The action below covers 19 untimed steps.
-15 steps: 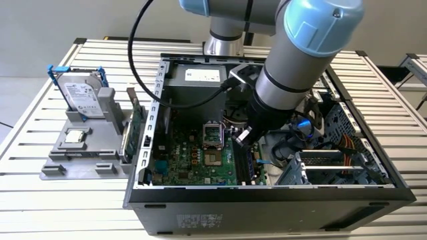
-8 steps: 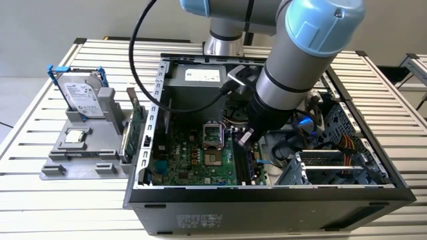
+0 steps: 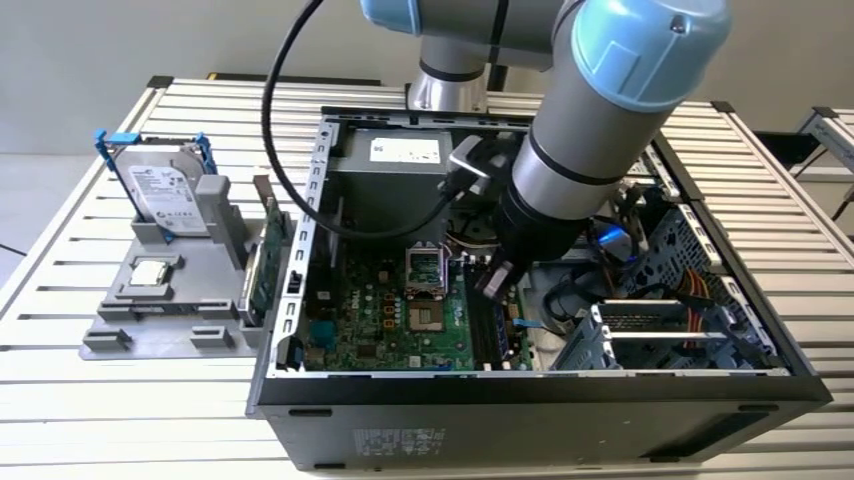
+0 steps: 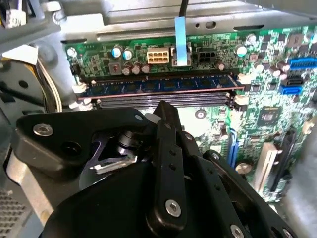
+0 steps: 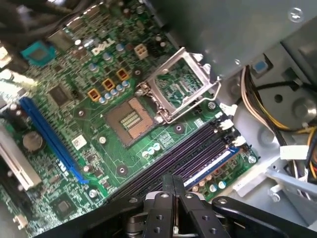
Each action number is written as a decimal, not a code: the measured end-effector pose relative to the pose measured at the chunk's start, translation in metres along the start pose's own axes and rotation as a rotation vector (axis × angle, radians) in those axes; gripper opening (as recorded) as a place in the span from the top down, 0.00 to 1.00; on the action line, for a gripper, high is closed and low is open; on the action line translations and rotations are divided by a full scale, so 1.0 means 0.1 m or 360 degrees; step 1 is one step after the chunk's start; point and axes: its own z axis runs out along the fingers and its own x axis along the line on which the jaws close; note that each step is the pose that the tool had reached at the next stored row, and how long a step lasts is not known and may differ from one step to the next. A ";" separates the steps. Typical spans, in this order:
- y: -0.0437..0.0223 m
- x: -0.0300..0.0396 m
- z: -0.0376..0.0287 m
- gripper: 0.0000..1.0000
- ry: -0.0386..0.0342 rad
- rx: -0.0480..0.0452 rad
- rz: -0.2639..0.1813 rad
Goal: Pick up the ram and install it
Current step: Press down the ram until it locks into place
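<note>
A: Where is the ram (image 4: 158, 85)?

B: Seated in a motherboard (image 5: 99, 99) slot inside the open case (image 3: 534, 385), a long thin board standing on edge between white end clips.

A: And the gripper (image 5: 173, 186)?

B: Poised just above it, black metal fingers (image 5: 167, 184) pressed together, holding nothing, likely to push down on the stick.

hard drive (image 3: 167, 195) upright in grey stand (image 3: 174, 300) | open computer case (image 3: 534, 400) | wider green card (image 3: 274, 255), probably racked
</note>
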 end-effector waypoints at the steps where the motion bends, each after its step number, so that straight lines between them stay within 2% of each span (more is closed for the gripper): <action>1: 0.000 0.000 0.000 1.00 0.0003 0.0000 -0.0031; 5: -0.001 0.000 0.001 1.00 0.0010 0.0006 -0.0145; 8: 0.000 0.000 0.001 1.00 0.0011 0.0019 -0.0228; 12: -0.001 0.001 0.001 1.00 -0.0011 0.0068 -0.0314; 13: -0.001 0.001 0.002 1.00 -0.0026 0.0096 -0.0354; 14: -0.001 0.001 0.002 1.00 -0.0032 0.0109 -0.0373; 16: -0.001 0.001 0.002 1.00 -0.0033 0.0112 -0.0415; 19: -0.001 0.002 0.002 1.00 -0.0037 0.0108 -0.0447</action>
